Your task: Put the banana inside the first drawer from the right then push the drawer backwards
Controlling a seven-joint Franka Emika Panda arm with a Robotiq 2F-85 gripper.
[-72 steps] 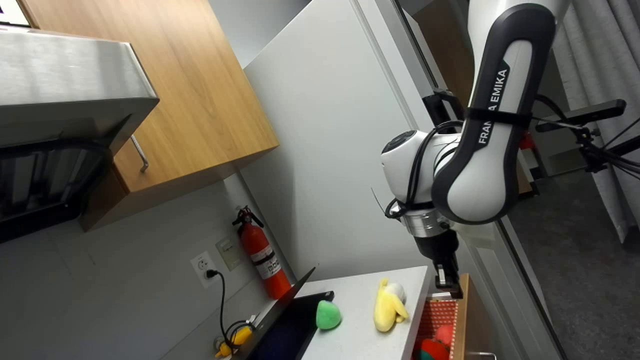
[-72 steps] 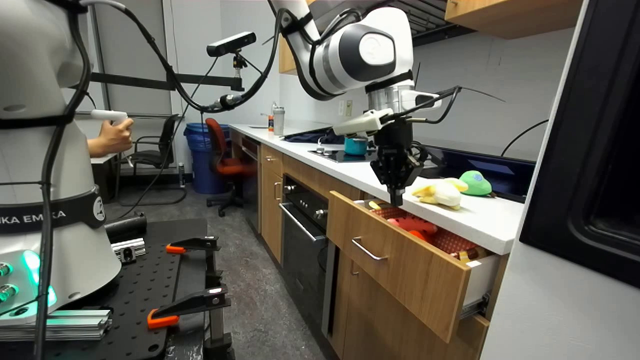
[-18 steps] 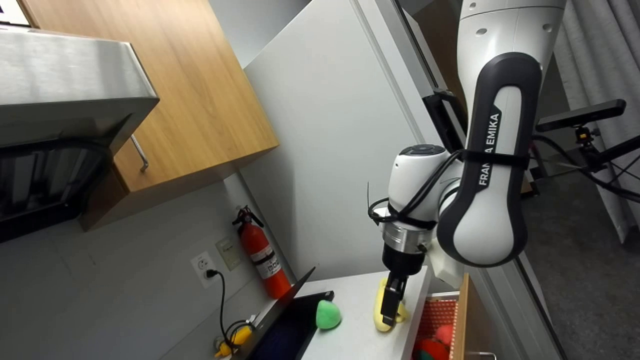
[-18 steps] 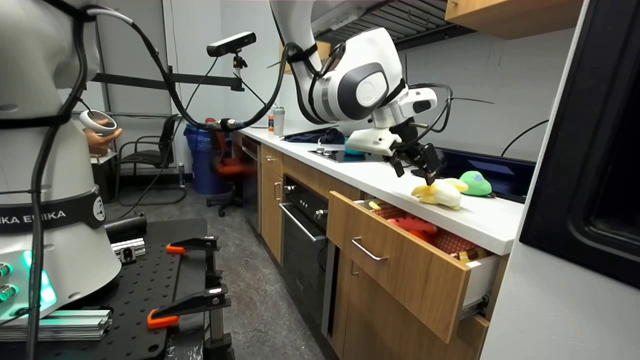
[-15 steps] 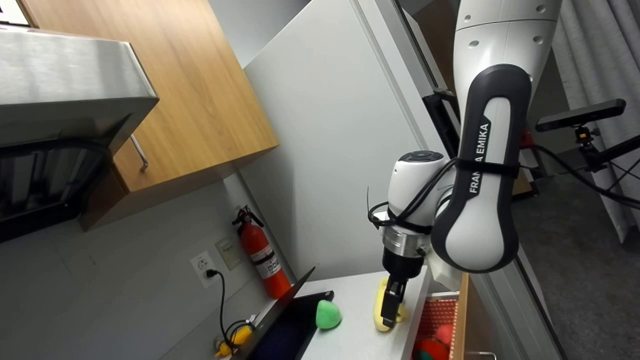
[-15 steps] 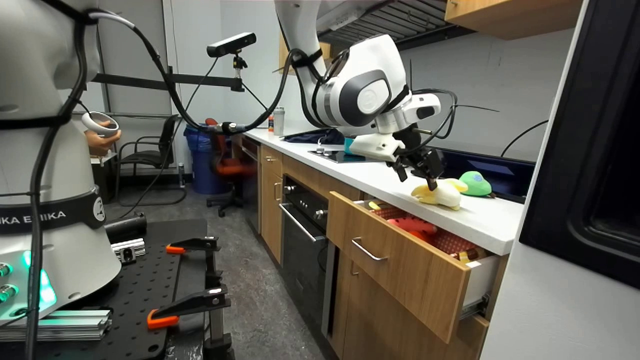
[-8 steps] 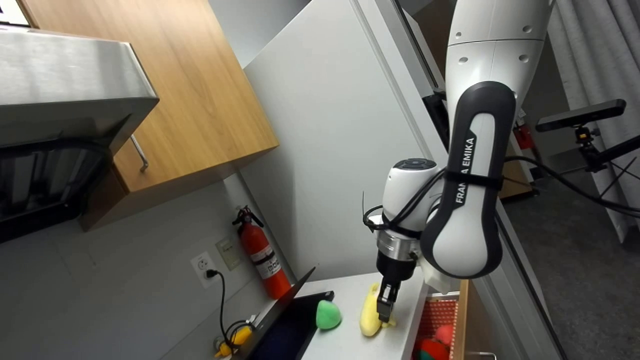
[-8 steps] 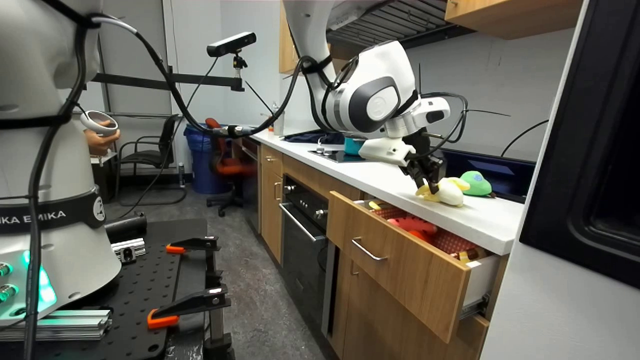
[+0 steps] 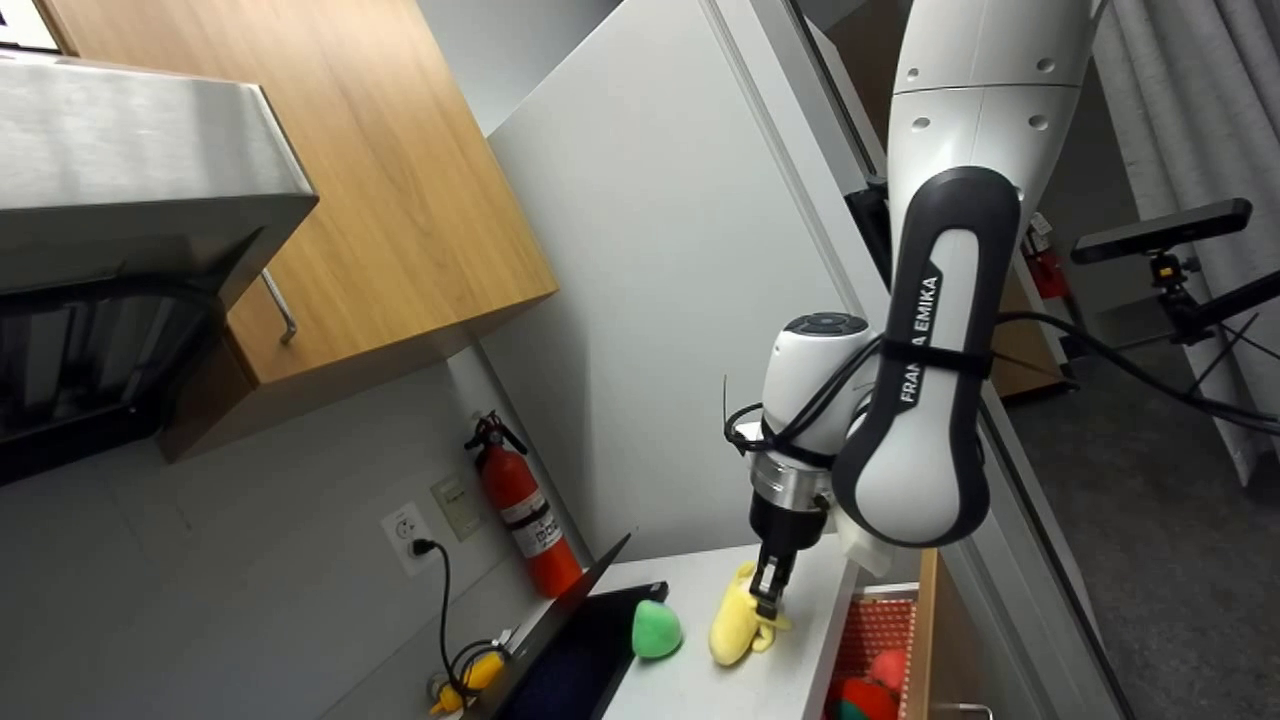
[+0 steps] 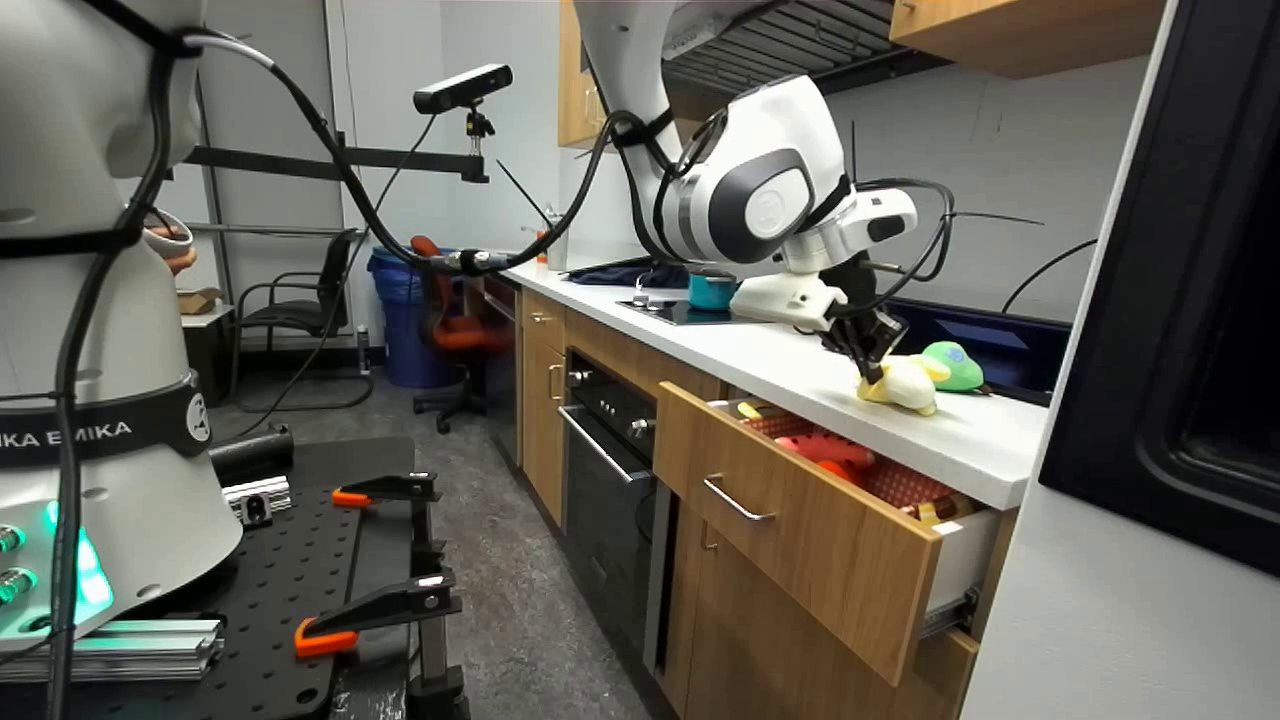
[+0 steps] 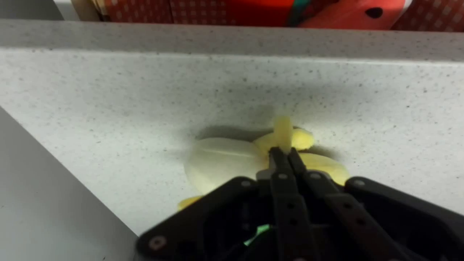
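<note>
In an exterior view the banana (image 9: 735, 630) was at the white table (image 9: 690, 690), between a green toy (image 9: 656, 630) on the left and the drawer (image 9: 925, 630) on the right. The hand (image 9: 767, 607) met it on its right side. The drawer was pulled out past the table's edge, with red things (image 9: 888, 668) in it.

In an exterior view the drawer's front panel (image 10: 830, 560) stood on the near side. The banana was beyond it, at the hand, with the green toy just behind on the far side.

In the wrist view the hand was closed on the banana: its fingertips (image 11: 276, 158) pinched a thin yellow flap (image 11: 283, 132), and a pale, rounded part was to the left. Whether the underside touched the table or was just off it could not be told.

The step in hand looked to be the pick-up, with the placing not yet done. The next move seemed to call for a lift clear of the table, a short carry over the drawer and a release; so slight a hold probably asked for a gentle pace. The push on the front panel would come only after that.
</note>
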